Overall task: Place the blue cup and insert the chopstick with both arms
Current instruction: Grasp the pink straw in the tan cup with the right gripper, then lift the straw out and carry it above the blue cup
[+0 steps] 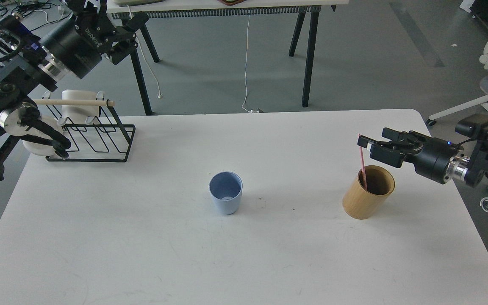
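Observation:
The blue cup [225, 193] stands upright and empty near the middle of the white table [244, 262]. The pink chopstick [361, 163] leans in a tan wooden-looking cylinder [367, 193] at the right. My right gripper [369, 147] comes in from the right, low over the table, and its open fingertips reach the stick's upper end; I cannot tell whether they touch it. My left gripper [128, 33] is open and empty, raised high beyond the table's far left corner, far from the cup.
A black wire rack [100, 142] with a beige wooden rod [74, 102] and a white cup [76, 108] stands at the far left of the table. Another table's black legs [307, 59] stand behind. An office chair base [460, 110] is at the right.

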Robot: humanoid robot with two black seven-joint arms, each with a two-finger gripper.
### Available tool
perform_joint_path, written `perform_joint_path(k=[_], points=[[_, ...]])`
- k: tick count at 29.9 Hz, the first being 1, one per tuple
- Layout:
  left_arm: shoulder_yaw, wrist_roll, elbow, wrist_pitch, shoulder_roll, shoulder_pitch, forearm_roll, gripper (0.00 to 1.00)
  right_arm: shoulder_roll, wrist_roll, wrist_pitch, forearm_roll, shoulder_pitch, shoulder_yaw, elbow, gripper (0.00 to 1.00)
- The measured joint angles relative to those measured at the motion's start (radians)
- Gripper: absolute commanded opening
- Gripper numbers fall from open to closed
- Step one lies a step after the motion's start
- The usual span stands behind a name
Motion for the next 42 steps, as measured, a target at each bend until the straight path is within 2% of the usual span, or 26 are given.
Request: perform_joint_path(k=[5, 7, 10, 13, 15, 20, 23, 25, 32, 42], points=[[0.001, 0.0, 0.0, 0.0, -0.009, 0.001, 0.0, 0.95, 0.082, 0.0, 0.0, 0.0, 0.0, -0.006, -0.051, 0.97], [0.001, 0.0, 0.0, 0.0, -0.01, 0.002, 0.0, 0.95, 0.104, 0.0, 0.0, 0.0, 0.0, -0.006, -0.062, 0.92], [0.001, 0.0, 0.003, 0.0, -0.011, 0.002, 0.0, 0.95, 0.118, 0.0, -0.001, 0.0, 0.001, -0.006, -0.067, 0.66], [0.001, 0.0, 0.017, 0.0, -0.012, 0.003, 0.0, 0.95, 0.119, 0.0, -0.001, 0.0, 0.001, -0.006, -0.068, 0.56], [0.001, 0.0, 0.024, 0.0, -0.013, 0.003, 0.0, 0.95, 0.113, 0.0, -0.002, 0.0, 0.001, -0.007, -0.065, 0.44], [0.002, 0.0, 0.03, 0.0, -0.013, 0.008, 0.0, 0.95, 0.09, 0.0, -0.002, 0.002, 0.001, -0.008, -0.06, 0.32], [0.002, 0.0, 0.03, 0.0, -0.014, 0.009, 0.0, 0.95, 0.081, 0.0, -0.002, 0.003, 0.001, -0.008, -0.059, 0.1], [0.002, 0.0, 0.031, 0.0, -0.015, 0.009, 0.0, 0.95, 0.073, 0.0, -0.002, 0.003, 0.001, -0.007, -0.057, 0.01], [0.003, 0.0, 0.034, 0.0, -0.016, 0.01, 0.0, 0.95, 0.033, 0.0, -0.002, 0.013, 0.001, -0.004, -0.019, 0.0], [0.004, 0.0, 0.034, 0.0, -0.04, 0.011, 0.0, 0.95, -0.08, 0.0, -0.003, 0.089, 0.013, 0.02, 0.124, 0.0]])
